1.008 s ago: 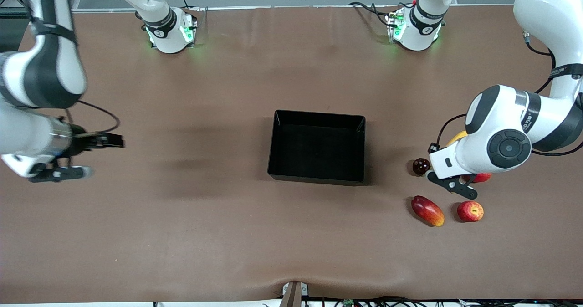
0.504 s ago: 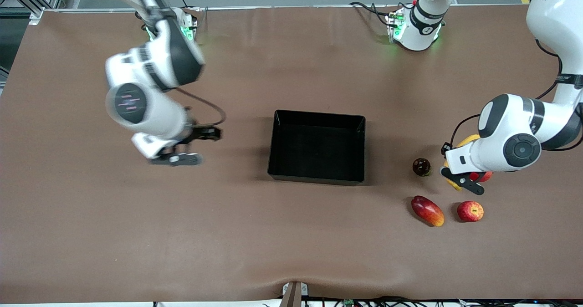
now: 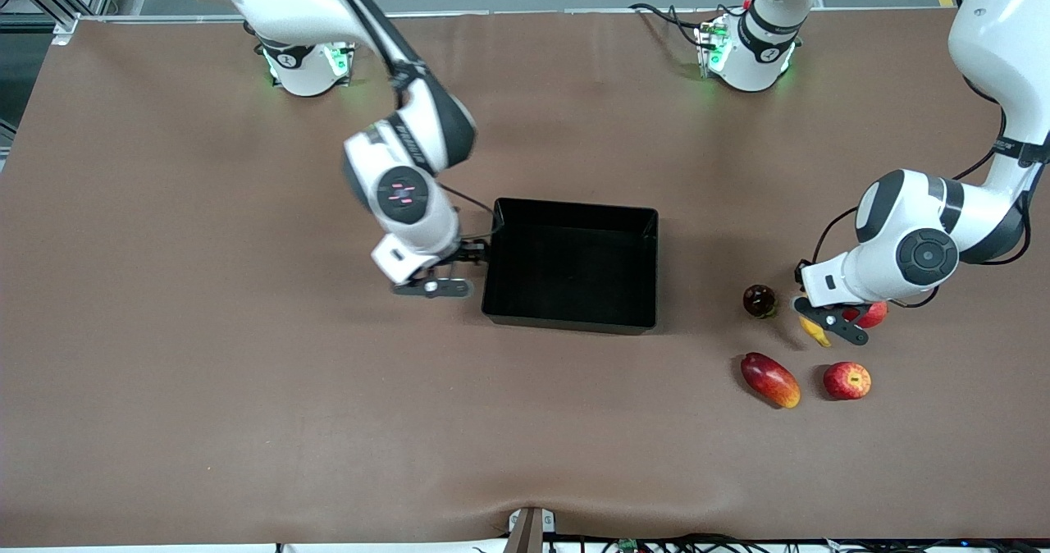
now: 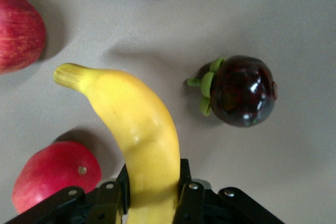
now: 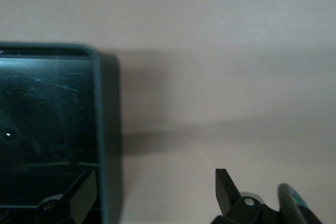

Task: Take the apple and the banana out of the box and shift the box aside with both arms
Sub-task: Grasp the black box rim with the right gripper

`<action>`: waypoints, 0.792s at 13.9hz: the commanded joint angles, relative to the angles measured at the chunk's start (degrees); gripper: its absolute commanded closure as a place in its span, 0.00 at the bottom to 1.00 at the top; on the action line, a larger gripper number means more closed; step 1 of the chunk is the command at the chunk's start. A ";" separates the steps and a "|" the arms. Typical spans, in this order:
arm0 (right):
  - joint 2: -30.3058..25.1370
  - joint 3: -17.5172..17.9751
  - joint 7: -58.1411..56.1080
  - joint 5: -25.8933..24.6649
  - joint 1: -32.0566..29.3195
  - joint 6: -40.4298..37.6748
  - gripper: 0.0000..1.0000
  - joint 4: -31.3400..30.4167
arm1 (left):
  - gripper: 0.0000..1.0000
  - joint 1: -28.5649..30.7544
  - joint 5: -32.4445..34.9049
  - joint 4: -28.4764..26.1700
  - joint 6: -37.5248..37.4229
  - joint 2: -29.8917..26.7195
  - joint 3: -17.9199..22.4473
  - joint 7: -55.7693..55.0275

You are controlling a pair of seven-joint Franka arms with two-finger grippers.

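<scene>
Held soft, bruisable curved yellow banana (image 4: 136, 124) by one end in pinching left gripper (image 3: 824, 328), low over brown table (image 3: 246, 389); straddled mid-frame stiff, light, slick-walled shallow black plastic box (image 3: 570, 321) at its rim, likely best hold, with wide-open right gripper (image 5: 153, 186).

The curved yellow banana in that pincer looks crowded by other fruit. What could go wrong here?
The curved yellow banana, gripped in the left pincer, hangs just over the dark purple mangosteen and round red fruit; set down, it might nudge them. The open right pincer straddles the black plastic box's wall and could shove it.
</scene>
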 commanded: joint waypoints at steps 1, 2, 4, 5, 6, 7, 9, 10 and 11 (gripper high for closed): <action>2.06 -0.80 4.13 0.45 3.50 3.49 0.00 1.83 | 1.00 2.27 2.81 -0.64 3.27 2.02 -0.72 0.33; 2.68 -0.80 5.18 0.45 4.55 4.46 0.00 2.18 | 1.00 2.36 3.60 -0.55 3.97 2.55 -0.72 0.24; 3.56 -0.80 6.07 0.28 4.74 4.74 0.33 2.36 | 1.00 2.45 3.87 -0.29 4.94 3.51 -0.63 0.07; 3.83 -0.80 6.15 0.45 4.65 4.56 0.77 2.28 | 1.00 2.53 3.87 -0.12 5.03 3.96 -0.63 -0.02; 3.92 -0.80 6.33 0.45 4.39 4.21 0.99 2.19 | 1.00 2.45 3.87 -0.03 5.21 4.31 -0.63 -0.11; 4.00 -0.80 6.94 0.71 4.21 4.21 1.00 2.19 | 1.00 2.53 3.87 0.06 5.99 4.57 -0.63 -0.02; 4.01 -0.80 8.17 1.24 3.86 3.95 1.00 2.10 | 1.00 2.54 4.57 0.32 7.58 5.88 -0.55 0.15; 3.74 -0.88 8.09 1.24 3.42 3.51 1.00 2.10 | 1.00 2.54 5.79 0.50 8.28 6.68 -0.46 0.15; 3.48 -0.88 8.09 1.33 2.55 1.59 1.00 2.45 | 1.00 2.54 6.68 0.41 9.16 7.03 -0.02 0.07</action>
